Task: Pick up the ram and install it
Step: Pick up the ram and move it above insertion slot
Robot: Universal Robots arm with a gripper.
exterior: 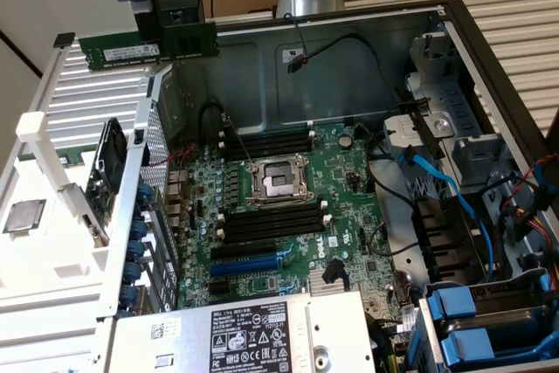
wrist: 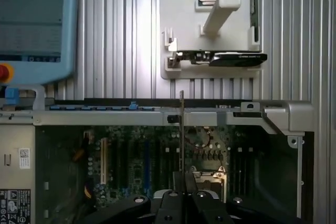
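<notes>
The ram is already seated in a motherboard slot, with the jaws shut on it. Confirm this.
Wrong: the ram is not seated. The exterior view shows it held in the air, clear of the motherboard, with the jaws shut on it.

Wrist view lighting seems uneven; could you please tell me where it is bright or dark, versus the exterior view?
Wrist view: the ribbed table glares nearly white, the motherboard inside the case sits in shadow. Exterior view: the motherboard is evenly lit, and the ram in the fingers too.
</notes>
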